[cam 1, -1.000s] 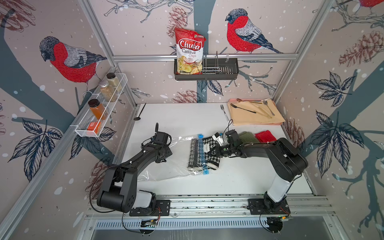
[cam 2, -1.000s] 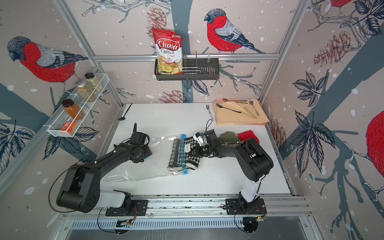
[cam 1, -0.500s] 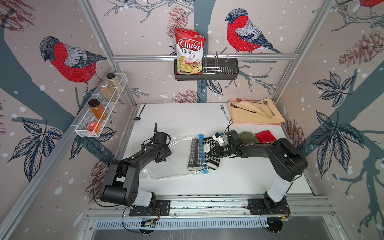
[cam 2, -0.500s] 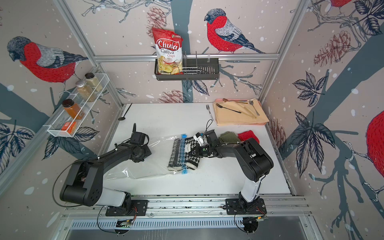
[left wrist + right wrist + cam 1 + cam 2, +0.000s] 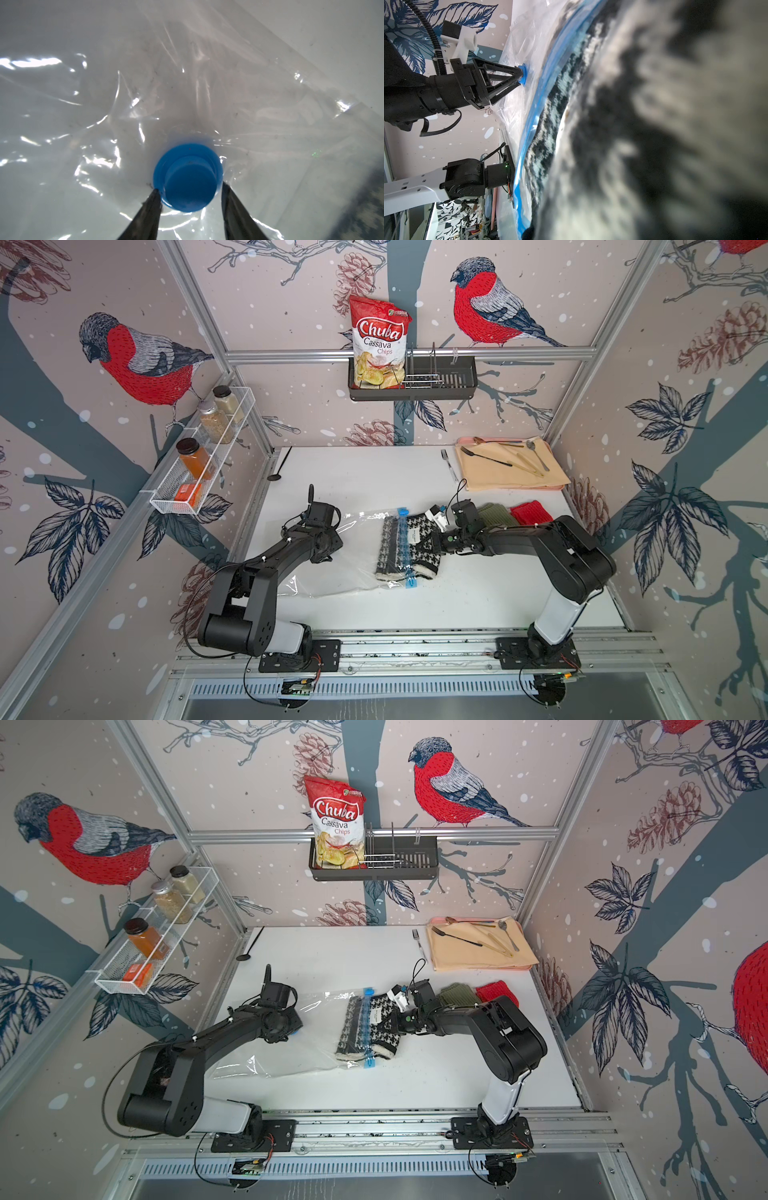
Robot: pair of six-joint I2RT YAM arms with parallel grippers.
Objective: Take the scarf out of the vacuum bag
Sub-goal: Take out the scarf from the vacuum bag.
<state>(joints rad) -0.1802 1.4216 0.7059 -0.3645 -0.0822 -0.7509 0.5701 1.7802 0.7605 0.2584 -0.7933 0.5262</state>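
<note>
Two tools (image 5: 190, 188) (image 5: 431, 540), one scarf (image 5: 422, 561), one bag (image 5: 332, 572)

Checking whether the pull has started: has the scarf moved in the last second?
No. The scarf sits in the same spot below the fork, still lying across the zip strip.

Knit scarf (image 5: 420, 563), glossy plastic vacuum bag (image 5: 353, 558)
</note>
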